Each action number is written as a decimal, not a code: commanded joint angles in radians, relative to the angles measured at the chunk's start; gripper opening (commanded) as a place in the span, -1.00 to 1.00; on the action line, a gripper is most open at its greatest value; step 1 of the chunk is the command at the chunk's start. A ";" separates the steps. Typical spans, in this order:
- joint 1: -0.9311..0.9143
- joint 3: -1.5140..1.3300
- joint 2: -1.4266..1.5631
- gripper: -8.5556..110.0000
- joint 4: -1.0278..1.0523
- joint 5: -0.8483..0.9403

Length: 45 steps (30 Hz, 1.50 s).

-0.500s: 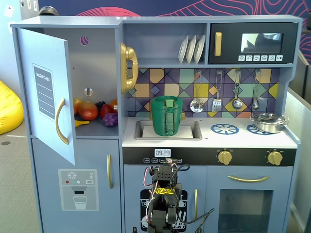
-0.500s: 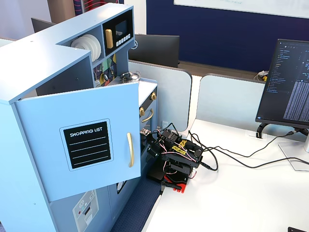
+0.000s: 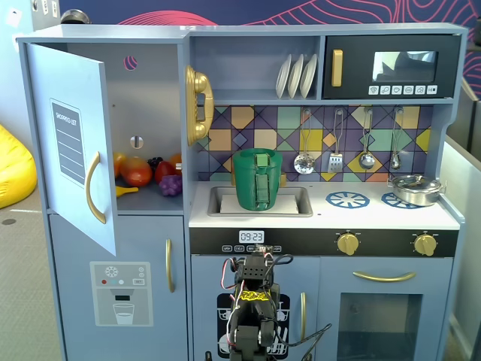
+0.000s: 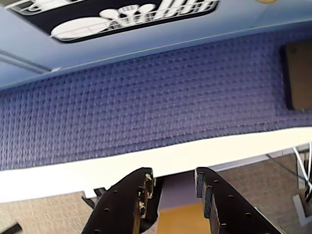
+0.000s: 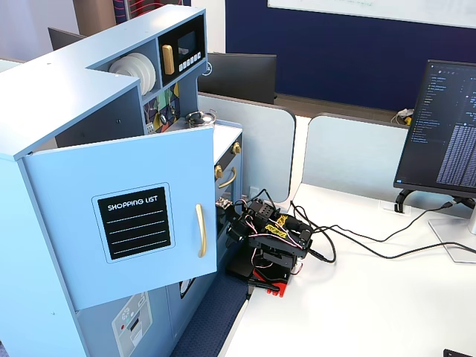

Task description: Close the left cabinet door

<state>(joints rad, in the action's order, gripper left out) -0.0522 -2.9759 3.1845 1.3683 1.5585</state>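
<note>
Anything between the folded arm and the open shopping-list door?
No: in a fixed view, only open air separates the arm from the left cabinet door; the kitchen front lies behind.

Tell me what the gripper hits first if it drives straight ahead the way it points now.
In the wrist view the gripper, jaws slightly apart, points at the blue textured mat past the white table edge. It would probably meet that mat first, though depth is unclear.

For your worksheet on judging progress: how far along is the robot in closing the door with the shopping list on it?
Nothing looks done yet: the left cabinet door stands wide open, toy fruit visible on the shelf behind it. In hand: nothing; the arm sits folded low at the kitchen's base, and the gripper, slightly parted and empty, touches no door. Left: reach the door and swing it shut.
</note>
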 commanded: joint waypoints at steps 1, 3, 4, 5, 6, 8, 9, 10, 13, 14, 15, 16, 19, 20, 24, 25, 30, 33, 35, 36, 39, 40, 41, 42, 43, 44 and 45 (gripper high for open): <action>0.261 0.031 -0.020 -0.86 0.084 -0.069; 0.522 0.124 -0.080 -0.86 -0.048 -0.184; 0.658 0.173 -0.133 -0.86 -0.137 -0.224; 0.790 0.230 -0.199 -0.86 -0.235 -0.259; 0.916 0.291 -0.255 -0.86 -0.310 -0.296; 1.138 0.382 -0.327 -0.86 -0.408 -0.290; 1.224 0.402 -0.345 -0.86 -0.457 -0.235; 1.299 0.405 -0.353 -0.86 -0.508 -0.169; 1.476 0.379 -0.348 -0.86 -0.673 0.051; 1.532 0.371 -0.350 -0.86 -0.727 0.101; 1.591 0.365 -0.356 -0.86 -0.776 0.156; 1.647 0.360 -0.368 -0.86 -0.822 0.195; 1.776 0.350 -0.430 -0.86 -1.034 0.268; 1.792 0.350 -0.468 -0.86 -1.126 0.302; 1.813 0.445 -0.650 -0.86 -1.385 0.399; 1.807 0.479 -0.699 -0.86 -1.427 0.414; 1.775 0.721 -0.927 -0.86 -1.468 0.423; 1.738 0.876 -1.060 -0.86 -1.476 0.436; 1.713 0.968 -1.127 -0.86 -1.473 0.437; 1.703 1.000 -1.154 -0.86 -1.466 0.442; 1.664 1.066 -1.201 -0.86 -1.457 0.460; 1.652 1.083 -1.213 -0.86 -1.454 0.466; 1.640 1.100 -1.223 -0.86 -1.445 0.474; 1.629 1.112 -1.230 -0.86 -1.439 0.477; 1.618 1.121 -1.235 -0.86 -1.433 0.477; 1.609 1.127 -1.238 -0.86 -1.428 0.477; 1.601 1.129 -1.239 -0.86 -1.425 0.477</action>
<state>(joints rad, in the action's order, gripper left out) 1.5892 -1.9466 1.9451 -0.0660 2.0218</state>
